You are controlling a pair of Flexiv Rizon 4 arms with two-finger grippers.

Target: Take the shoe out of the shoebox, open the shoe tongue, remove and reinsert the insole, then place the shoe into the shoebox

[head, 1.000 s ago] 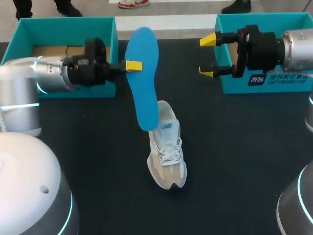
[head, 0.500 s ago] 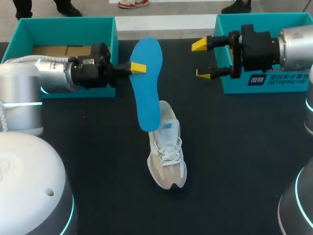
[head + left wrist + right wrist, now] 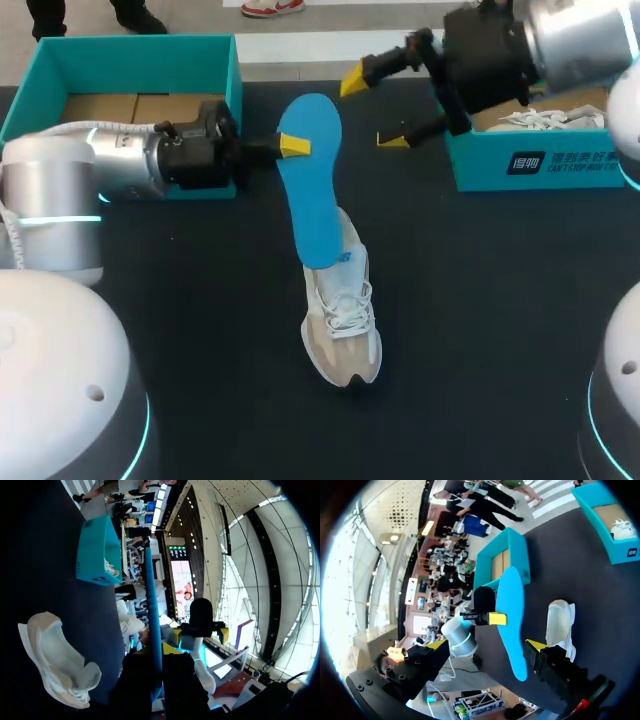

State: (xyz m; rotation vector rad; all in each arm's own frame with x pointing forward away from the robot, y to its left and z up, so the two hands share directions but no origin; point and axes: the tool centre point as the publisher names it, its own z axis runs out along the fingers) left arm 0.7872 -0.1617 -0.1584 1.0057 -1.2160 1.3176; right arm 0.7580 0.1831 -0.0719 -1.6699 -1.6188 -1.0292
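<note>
Two grippers: left gripper point(image 3: 290, 147) clamped on the blue insole point(image 3: 312, 185) near its upper end; right gripper point(image 3: 375, 108) spread wide, holding nothing, just beside the right shoebox point(image 3: 540, 165).
Insole: held in the air, long axis nearly in line with the shoe's, lower end over the collar of the white shoe point(image 3: 343, 325); whether it touches inside I cannot tell.
Shoe: on the dark table point(image 3: 480, 330), standing on its sole, toe towards the robot, heel away.
Nearer arm: the left; the right hangs farther off, beyond the heel.
Next move, I'd reckon: bring the right gripper over to the insole's upper end while the left holds it.
Writing: dark print on the right shoebox's front and a small blue mark on the shoe; not read out.
Other box: left shoebox point(image 3: 150, 60), behind the left arm.
</note>
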